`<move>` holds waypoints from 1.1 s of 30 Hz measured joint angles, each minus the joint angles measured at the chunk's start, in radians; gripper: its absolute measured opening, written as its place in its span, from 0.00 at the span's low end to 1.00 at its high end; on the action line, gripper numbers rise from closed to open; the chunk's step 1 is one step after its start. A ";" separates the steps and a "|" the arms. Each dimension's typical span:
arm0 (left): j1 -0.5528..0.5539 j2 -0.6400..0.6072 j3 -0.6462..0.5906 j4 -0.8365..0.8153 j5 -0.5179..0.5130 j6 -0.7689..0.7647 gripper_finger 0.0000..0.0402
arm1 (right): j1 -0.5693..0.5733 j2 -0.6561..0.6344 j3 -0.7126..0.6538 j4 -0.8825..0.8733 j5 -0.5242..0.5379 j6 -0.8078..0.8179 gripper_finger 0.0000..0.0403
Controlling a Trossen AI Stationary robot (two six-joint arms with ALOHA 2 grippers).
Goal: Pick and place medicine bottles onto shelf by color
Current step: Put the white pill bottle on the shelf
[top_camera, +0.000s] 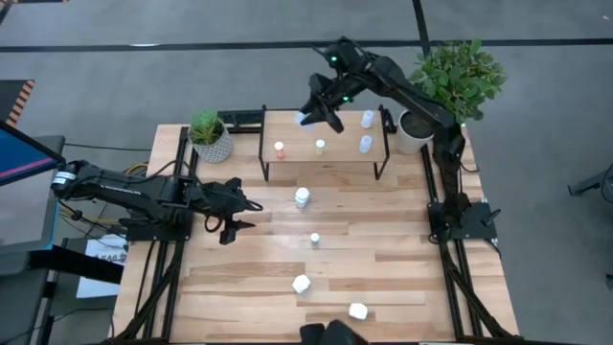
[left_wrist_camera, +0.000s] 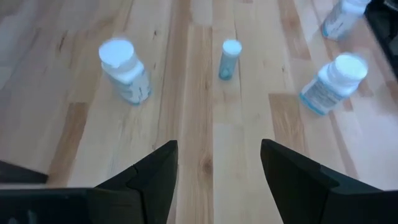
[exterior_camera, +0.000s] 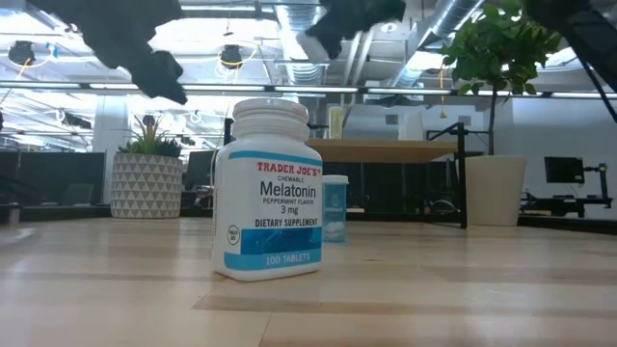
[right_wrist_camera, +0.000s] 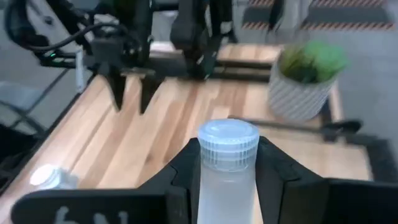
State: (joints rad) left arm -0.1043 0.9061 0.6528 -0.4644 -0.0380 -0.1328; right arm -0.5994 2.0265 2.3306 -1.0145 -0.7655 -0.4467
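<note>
Shelf (top_camera: 326,129): we count four small bottles standing on it. One with an orange-red body (top_camera: 280,149) is toward its left end, one with a yellowish body (top_camera: 320,147) is near the middle, and two pale ones (top_camera: 366,120) are toward its right end.

Right gripper (top_camera: 308,118): we see it above the shelf's left rear, its fingers (right_wrist_camera: 186,165) closed on a pale-blue bottle (right_wrist_camera: 227,168) that stands upright between them. We judge this bottle not yet set down.

Left gripper (top_camera: 233,216): we see it low over the tabletop (top_camera: 383,259), left of centre, its fingers (left_wrist_camera: 152,180) spread and holding nothing.

Still on the tabletop: a white bottle (top_camera: 302,197) just in front of the shelf, a small pale-blue one (top_camera: 314,239) near the middle, and two white ones (top_camera: 301,284) toward the front edge, the second (top_camera: 358,310) farther right.

Progress: we judge the task roughly half done, with four bottles shelved, one carried and four remaining.
</note>
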 joint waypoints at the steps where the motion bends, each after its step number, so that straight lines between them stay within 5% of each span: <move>1: 0.000 0.000 -0.001 -0.017 0.000 0.001 0.54 | -0.007 0.009 0.000 -0.020 -0.015 -0.008 0.28; 18: 0.000 0.031 -0.001 0.012 -0.030 -0.004 0.54 | -0.096 -0.126 0.002 -0.508 -0.076 -0.232 0.27; 28: 0.000 0.031 -0.001 0.011 -0.030 -0.008 0.54 | -0.004 -0.126 0.002 -0.130 -0.059 -0.171 0.27; 33: 0.000 0.031 -0.001 0.010 -0.030 0.011 0.54 | 0.025 -0.076 0.002 0.067 0.081 -0.070 0.27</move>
State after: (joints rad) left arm -0.1040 0.9367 0.6518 -0.4545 -0.0677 -0.1221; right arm -0.5749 1.9506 2.3322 -0.9472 -0.6842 -0.5167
